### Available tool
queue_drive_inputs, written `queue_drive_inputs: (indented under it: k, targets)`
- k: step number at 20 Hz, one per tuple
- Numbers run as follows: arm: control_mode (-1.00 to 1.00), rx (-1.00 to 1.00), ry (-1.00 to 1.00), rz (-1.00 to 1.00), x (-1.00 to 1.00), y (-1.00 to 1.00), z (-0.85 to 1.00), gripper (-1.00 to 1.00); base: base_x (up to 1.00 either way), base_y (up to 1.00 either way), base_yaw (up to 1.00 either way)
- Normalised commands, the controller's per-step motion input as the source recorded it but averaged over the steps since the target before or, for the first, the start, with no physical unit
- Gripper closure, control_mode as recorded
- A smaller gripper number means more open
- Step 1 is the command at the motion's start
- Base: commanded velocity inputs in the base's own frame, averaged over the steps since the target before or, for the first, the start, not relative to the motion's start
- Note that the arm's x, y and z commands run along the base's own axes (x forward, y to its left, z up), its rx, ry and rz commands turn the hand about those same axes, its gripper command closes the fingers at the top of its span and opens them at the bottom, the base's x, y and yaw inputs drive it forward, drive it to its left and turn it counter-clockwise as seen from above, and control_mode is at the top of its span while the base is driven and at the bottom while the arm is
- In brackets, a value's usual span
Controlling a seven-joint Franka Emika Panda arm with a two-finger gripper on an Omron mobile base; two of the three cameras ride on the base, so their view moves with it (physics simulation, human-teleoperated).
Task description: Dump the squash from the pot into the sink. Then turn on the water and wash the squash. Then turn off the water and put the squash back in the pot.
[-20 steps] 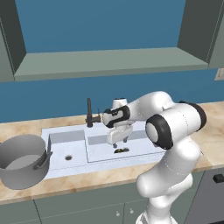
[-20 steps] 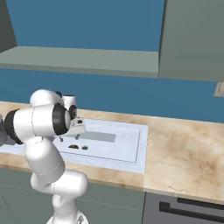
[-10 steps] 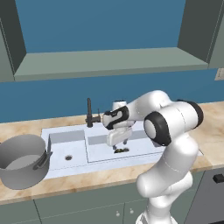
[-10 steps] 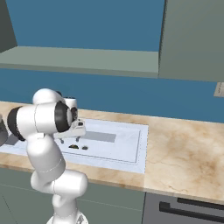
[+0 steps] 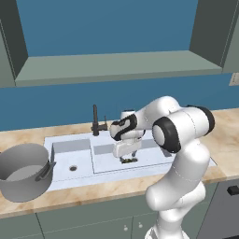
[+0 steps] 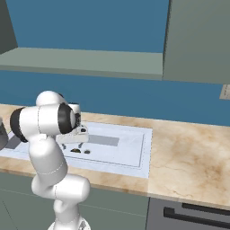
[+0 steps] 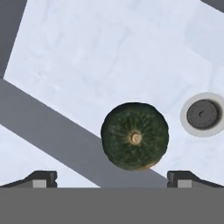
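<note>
You are hovering wide-open, empty two-finger gripper (image 7: 112, 177) directly above dark green round squash (image 7: 134, 142), off-centre between fingertips, in pale sink (image 7: 109, 57).

A kitchen: sink (image 5: 70, 145), faucet (image 5: 95, 120), marble-look counter (image 6: 188, 157) (cabinets (image 5: 70, 224) below).

White arm bent forward and down; hand (image 7: 112, 177) pointing downward, fingers wide apart

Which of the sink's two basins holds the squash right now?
The larger, right-hand basin: the squash lies on its floor beside the round drain, under the open gripper. The smaller basin by the pot holds none.
</note>
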Motion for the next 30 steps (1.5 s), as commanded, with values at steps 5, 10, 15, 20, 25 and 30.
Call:
queue_drive_inputs:
  k: [5,10,15,20,25,30]
  targets:
    - [-1.0,-0.03,0.0,-0.1,0.0,0.0,-0.17,-1.0,0.0,0.0,0.0]
    - [-1.0,-0.06,0.0,-0.11,0.01,0.0,-0.17,-1.0,0.0,0.0,0.0]
    - [-1.0,-0.06,0.0,-0.11,0.06,0.0,-0.12,-1.0,0.0,0.0,0.0]
    - [-1.0,-0.07,0.0,-0.12,0.01,0.0,-0.15,-1.0,0.0,0.0,0.0]
    - [-1.0,-0.04,0.0,-0.16,0.0,0.0,-0.16,-1.0,0.0,0.0,0.0]
    - [-1.0,0.0,0.0,-0.17,0.06,0.01,-0.12,-1.0,0.0,0.0,0.0]
